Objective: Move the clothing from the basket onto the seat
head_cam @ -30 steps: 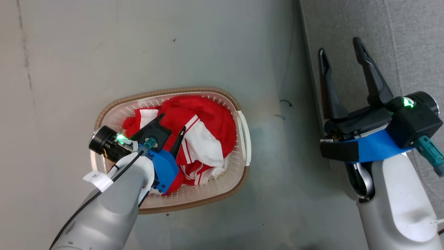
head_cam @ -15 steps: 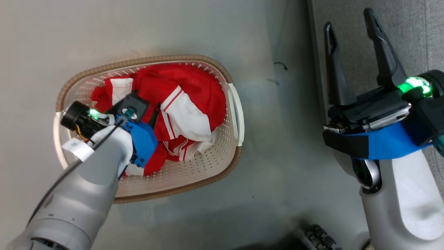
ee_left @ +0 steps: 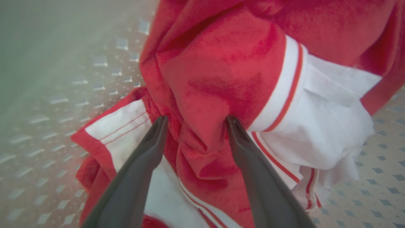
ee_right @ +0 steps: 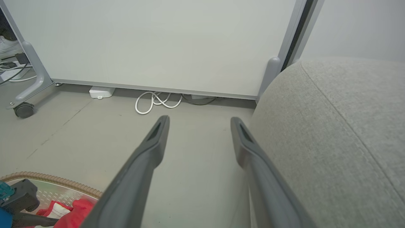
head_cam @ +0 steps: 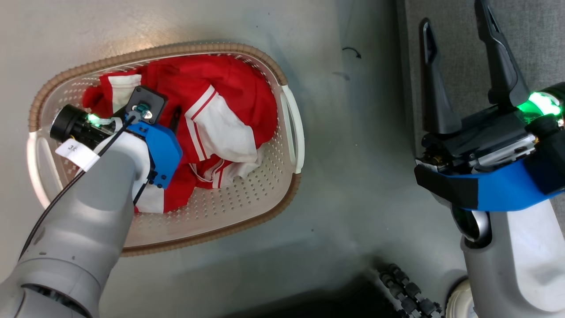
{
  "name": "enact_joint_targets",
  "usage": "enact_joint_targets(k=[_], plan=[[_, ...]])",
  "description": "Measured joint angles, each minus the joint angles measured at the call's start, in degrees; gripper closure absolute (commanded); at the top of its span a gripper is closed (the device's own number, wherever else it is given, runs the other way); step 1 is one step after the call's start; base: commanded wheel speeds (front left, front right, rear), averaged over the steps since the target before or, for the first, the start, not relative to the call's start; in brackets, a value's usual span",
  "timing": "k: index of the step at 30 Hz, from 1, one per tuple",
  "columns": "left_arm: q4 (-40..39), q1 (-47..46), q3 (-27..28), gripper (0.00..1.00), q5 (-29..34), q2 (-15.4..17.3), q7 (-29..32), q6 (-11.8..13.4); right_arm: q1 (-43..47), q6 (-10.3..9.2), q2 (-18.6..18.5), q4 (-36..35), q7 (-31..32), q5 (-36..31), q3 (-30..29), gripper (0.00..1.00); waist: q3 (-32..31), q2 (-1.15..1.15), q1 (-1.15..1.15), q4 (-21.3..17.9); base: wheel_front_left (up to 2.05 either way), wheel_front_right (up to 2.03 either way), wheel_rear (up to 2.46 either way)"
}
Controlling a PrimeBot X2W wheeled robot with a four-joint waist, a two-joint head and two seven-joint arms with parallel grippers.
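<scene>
Inside the basket (head_cam: pixel 247 198), the left gripper (ee_left: pixel 196 119) stands spread, a fingertip either side of a red fold of the clothing (ee_left: pixel 221 63) — the grasp apparently not yet made. Closing on that fold and lifting it clear of the rim should come next. Red with white panels and striped trim, it lies crumpled there; beside the basket, the right gripper (ee_right: pixel 199 119) hangs spread, empty, at the grey seat's (ee_right: pixel 341 133) edge.
</scene>
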Motion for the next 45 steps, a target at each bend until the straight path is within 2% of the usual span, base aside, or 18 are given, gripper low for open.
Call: enact_joint_targets(k=[11,12,13,14,15,25,36,45], plan=[[-0.26,-1.45,-2.72,0.00,-3.60,-0.73,0.41,0.00,0.63,0.00,0.00,-1.68,0.00,-0.01,0.13,0.00,2.34,0.00,-0.01,-0.53,0.00,0.00,0.00],[-0.25,-1.66,-2.82,0.14,-4.14,-0.74,0.48,0.00,0.68,0.00,0.00,-1.71,0.00,-0.02,0.13,0.00,2.49,0.00,0.00,-0.50,0.00,0.00,0.00],[-0.23,-1.86,-3.07,0.58,-4.47,-0.73,0.56,0.00,0.68,0.00,0.00,-1.80,0.00,-0.10,0.14,0.00,2.62,0.00,-0.01,-0.47,0.00,0.00,0.00],[-0.20,-2.08,-3.52,0.84,-4.49,-0.71,0.66,0.00,0.68,0.00,0.00,-1.81,0.00,-0.13,0.12,0.00,2.72,0.00,-0.01,-0.42,0.00,0.00,0.00],[-0.18,-2.27,-3.85,1.00,-4.54,-0.71,0.73,0.00,0.68,0.00,0.00,-1.82,0.00,-0.15,0.11,0.00,2.79,0.00,-0.01,-0.34,0.00,0.00,0.00],[-0.12,-2.54,-5.88,1.00,-6.60,-1.66,-2.66,0.00,0.48,0.00,0.00,-1.59,0.00,-0.53,0.21,0.00,1.51,0.00,0.00,0.66,0.00,0.00,0.00],[-2.36,-1.11,-6.05,1.00,-9.03,-2.71,-5.77,0.00,0.06,0.00,0.01,0.69,0.00,-1.00,-0.23,0.00,-3.68,0.00,-0.01,3.02,0.00,0.00,0.00],[-12.06,4.29,-0.74,1.00,-8.37,-1.48,-5.92,1.18,0.85,0.00,0.00,3.32,0.01,-1.00,-1.09,0.00,-10.21,0.00,-0.01,5.59,0.00,0.00,0.00]])
